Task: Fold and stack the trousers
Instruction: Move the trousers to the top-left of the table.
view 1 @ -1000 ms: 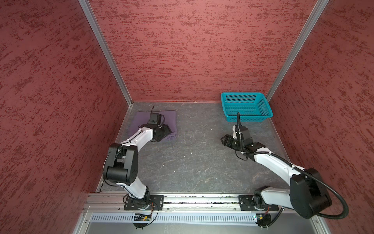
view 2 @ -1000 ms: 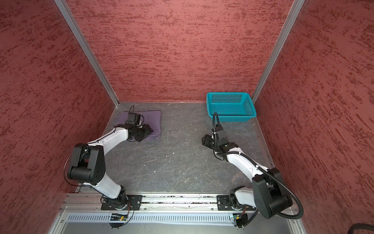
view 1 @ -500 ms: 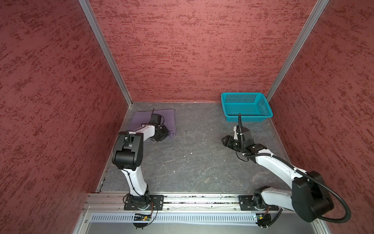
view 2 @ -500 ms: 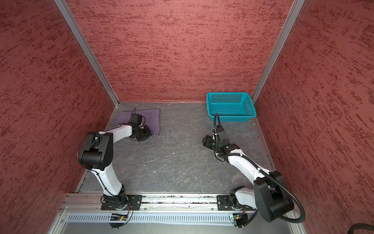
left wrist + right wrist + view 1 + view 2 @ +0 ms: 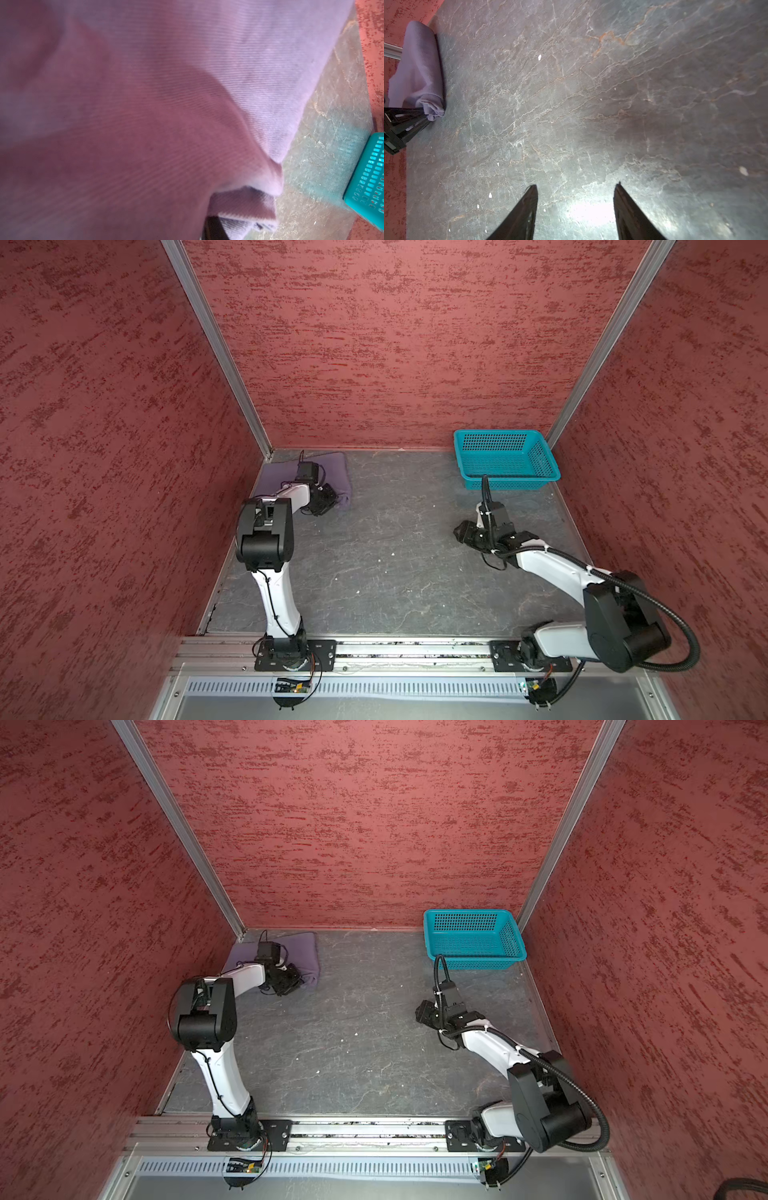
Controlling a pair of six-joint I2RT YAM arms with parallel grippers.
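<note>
The muted purple trousers (image 5: 337, 472) (image 5: 306, 947) lie folded into a small pad in the far left corner of the floor. My left gripper (image 5: 331, 501) (image 5: 296, 982) sits low at the pad's near right corner, shut on a fold of the fabric. In the left wrist view the trousers (image 5: 270, 62) fill almost everything, with one dark finger (image 5: 213, 228) under a doubled corner. In the right wrist view the trousers (image 5: 419, 62) have their corner pinched in the left gripper (image 5: 415, 118). My right gripper (image 5: 459, 531) (image 5: 419, 1013) (image 5: 576, 187) hovers open over bare floor, holding nothing.
A teal mesh basket (image 5: 511, 482) (image 5: 478, 964) (image 5: 372, 182) stands in the far right corner, just beyond the right arm. Red textured walls close in three sides. The grey stone floor (image 5: 386, 556) carries a few white specks. The arm bases sit on the front rail.
The left gripper has shut on the corner of the trousers, and the left arm's elbow has swung toward the back. The right arm has barely shifted.
</note>
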